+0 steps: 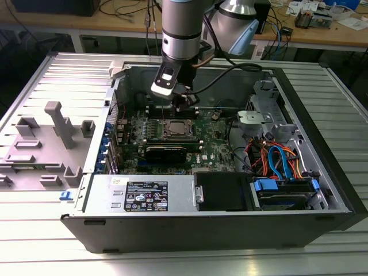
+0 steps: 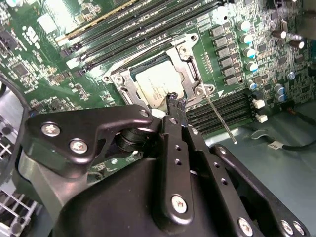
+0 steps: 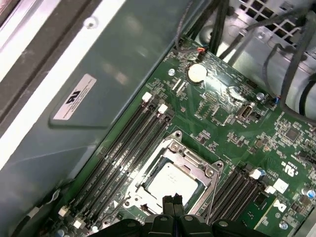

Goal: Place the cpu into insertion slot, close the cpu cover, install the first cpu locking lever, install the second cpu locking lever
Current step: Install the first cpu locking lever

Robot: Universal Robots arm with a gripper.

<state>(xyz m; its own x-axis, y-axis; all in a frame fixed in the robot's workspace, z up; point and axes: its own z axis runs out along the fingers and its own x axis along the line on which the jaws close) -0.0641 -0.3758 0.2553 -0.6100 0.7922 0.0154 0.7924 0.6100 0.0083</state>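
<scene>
The cpu is seen seated in the insertion slot, just above the middle of the exterior view, with the cpu cover lying flat around its metal top. The end effector is held directly over the chip's edge, its narrow fingertips pressed together with nothing seen between them. A thin locking lever is angled out from a socket corner across the memory slots and appears unlatched. It is judged to be a stiff, springy wire, light but slippery, best taken near its free end. The chip and cover are judged rigid yet easily scratched. Room is limited by memory slots on both sides of the socket. The bundled cables and black drive box lie well apart, toward the exterior view's right.
</scene>
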